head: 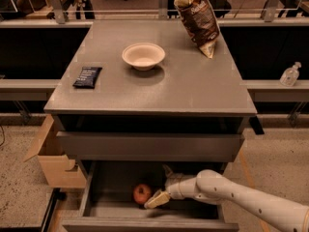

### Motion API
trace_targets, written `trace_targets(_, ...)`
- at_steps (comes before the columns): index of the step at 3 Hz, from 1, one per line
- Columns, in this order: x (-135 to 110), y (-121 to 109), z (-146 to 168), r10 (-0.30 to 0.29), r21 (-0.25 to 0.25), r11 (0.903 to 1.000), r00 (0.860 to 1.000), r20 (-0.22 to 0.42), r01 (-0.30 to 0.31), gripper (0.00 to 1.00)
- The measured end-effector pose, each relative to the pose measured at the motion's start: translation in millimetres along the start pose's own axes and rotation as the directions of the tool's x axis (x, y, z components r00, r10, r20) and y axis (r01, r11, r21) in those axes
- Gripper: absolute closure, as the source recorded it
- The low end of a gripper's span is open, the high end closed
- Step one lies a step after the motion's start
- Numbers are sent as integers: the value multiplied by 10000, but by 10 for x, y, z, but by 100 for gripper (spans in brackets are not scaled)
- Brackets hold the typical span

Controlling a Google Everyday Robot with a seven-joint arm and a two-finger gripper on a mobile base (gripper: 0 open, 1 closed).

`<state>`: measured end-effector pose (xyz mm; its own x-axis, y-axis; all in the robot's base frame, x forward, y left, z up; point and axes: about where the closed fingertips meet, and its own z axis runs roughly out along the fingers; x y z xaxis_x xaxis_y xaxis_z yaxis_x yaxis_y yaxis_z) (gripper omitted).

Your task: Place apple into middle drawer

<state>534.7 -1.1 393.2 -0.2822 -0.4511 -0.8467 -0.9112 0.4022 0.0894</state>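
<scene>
The red apple (142, 193) lies on the floor of the open middle drawer (104, 211), the pulled-out drawer at the bottom of the cabinet, a little left of centre. My gripper (160, 187) is inside the drawer just right of the apple, at the end of my white arm (231, 195) that reaches in from the lower right. Its fingers are spread open, one pale fingertip (157, 200) low beside the apple and the other higher up behind. The apple is not held.
The drawer above (149, 146) is closed and shows a tall flat front. On the cabinet top stand a pale bowl (143, 55), a dark snack packet (88, 76) and an upright chip bag (199, 17). A cardboard box (53, 158) stands at the cabinet's left. A sanitizer bottle (289, 74) is at right.
</scene>
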Motion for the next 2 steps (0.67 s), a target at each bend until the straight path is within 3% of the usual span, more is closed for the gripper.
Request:
trace_targets(1, 53, -262, -248, 223, 730, 9971, 9996, 176, -235, 0)
trace_targets(2, -47, -488, -602, -4, 1611, 9869, 9997, 255, -37, 0)
